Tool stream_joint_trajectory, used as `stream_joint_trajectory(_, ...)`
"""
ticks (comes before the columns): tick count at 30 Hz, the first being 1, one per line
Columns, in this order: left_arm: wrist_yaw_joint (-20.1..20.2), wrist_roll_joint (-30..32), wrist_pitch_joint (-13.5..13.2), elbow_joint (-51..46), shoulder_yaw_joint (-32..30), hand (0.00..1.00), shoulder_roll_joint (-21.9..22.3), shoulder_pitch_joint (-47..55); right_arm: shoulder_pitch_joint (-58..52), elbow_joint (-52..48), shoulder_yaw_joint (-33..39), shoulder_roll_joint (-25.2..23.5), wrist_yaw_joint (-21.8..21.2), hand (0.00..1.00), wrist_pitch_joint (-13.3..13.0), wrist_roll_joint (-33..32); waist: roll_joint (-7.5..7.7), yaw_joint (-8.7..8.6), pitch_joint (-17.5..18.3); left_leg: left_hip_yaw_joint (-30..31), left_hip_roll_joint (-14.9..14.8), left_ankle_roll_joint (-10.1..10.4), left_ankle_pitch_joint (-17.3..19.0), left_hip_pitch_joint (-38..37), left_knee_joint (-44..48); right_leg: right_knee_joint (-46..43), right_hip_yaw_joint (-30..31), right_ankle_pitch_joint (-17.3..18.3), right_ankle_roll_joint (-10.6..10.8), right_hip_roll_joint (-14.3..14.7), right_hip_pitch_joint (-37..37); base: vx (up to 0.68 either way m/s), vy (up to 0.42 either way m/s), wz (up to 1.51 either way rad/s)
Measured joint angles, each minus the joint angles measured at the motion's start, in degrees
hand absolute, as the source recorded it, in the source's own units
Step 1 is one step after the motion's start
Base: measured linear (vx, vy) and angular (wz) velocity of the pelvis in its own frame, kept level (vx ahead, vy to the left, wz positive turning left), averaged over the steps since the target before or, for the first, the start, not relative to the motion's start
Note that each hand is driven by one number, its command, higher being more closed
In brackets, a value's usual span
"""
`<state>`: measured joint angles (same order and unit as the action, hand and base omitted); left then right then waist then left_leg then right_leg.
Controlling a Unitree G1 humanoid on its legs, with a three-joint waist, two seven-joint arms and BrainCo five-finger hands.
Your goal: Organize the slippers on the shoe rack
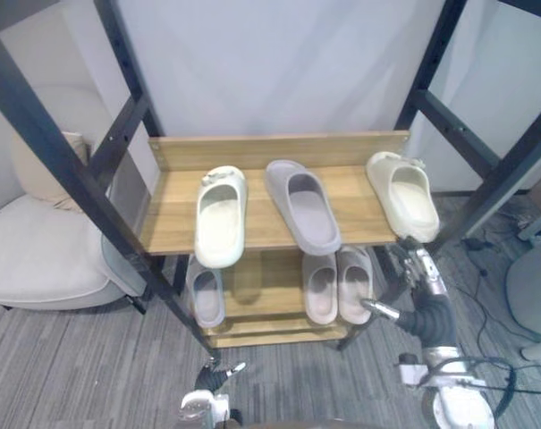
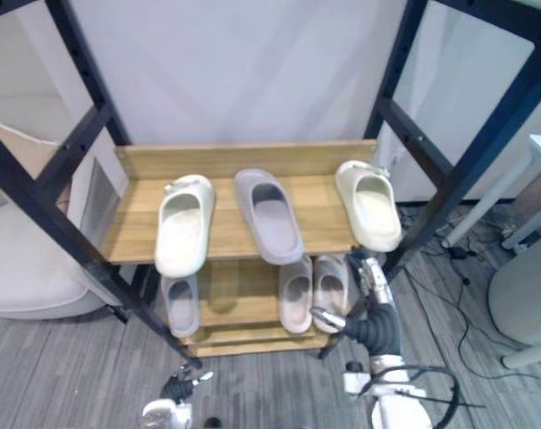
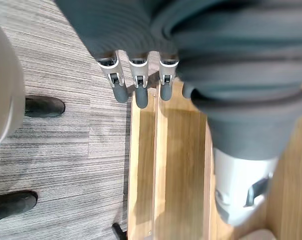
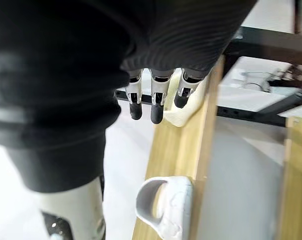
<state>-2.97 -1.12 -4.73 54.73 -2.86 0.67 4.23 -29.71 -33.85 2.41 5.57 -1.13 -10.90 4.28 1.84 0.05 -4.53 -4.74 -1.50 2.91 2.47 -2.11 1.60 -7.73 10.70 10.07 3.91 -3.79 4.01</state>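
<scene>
The wooden shoe rack (image 1: 279,148) has two shelves. On the top shelf lie a cream slipper (image 1: 221,217) at the left, a grey slipper (image 1: 303,206) in the middle and a cream slipper (image 1: 402,195) at the right, toes away from me. On the lower shelf a grey slipper (image 1: 206,293) lies at the left and two pale slippers (image 1: 320,286) (image 1: 354,282) lie side by side at the right. My right hand (image 1: 422,277) is raised by the rack's front right corner, open, just below the right cream slipper (image 4: 183,107). My left hand (image 1: 218,375) hangs low in front of the rack, fingers (image 3: 141,90) straight and empty.
A black metal frame (image 1: 64,170) stands around the rack, with slanted posts at both front corners. A pale armchair (image 1: 38,250) sits to the left. Cables (image 1: 494,286) trail on the grey floor at the right, beside a round grey object (image 1: 534,286).
</scene>
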Motion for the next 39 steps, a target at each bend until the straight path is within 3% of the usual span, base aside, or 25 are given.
stream_joint_trajectory(9,0.9,0.0,-1.2,2.5,1.7,0.00,-2.8,0.1,13.0,7.5,6.7,9.2,0.4,0.00,-0.7,-1.2,-0.95,-0.07,0.5,6.3,1.3,-0.7,-1.0,0.4,-1.5,-0.1,-1.0,0.0,0.0,0.0,-0.3,-0.04,-0.021,0.11)
stream_joint_trajectory(19,1.0,-0.4,-1.2,3.9,1.5,0.00,-5.9,1.4,28.8,20.0,6.8,15.4,2.2,0.00,0.3,-3.2,-0.70,0.25,0.4,9.3,1.2,0.0,-2.9,2.4,-2.7,-0.2,-2.8,-0.2,-0.4,0.6,-1.7,0.01,-0.022,0.12)
stream_joint_trajectory(25,1.0,-0.3,-1.2,3.6,1.6,0.00,-6.1,1.3,38.0,26.5,4.1,19.7,2.4,0.00,1.6,-3.4,-0.31,0.38,0.1,10.3,1.0,0.1,-3.2,3.2,-2.8,0.0,-2.5,-0.6,-1.0,0.9,-1.9,0.02,-0.004,0.06)
stream_joint_trajectory(39,0.9,-1.4,-1.2,3.0,2.5,0.00,-6.0,0.3,56.8,42.8,-5.9,21.8,2.3,0.00,4.9,-4.9,-0.84,2.45,-1.6,12.3,0.3,0.0,-6.2,3.0,-6.9,2.1,-2.9,-2.5,-1.3,1.7,-2.1,-0.01,-0.003,0.04)
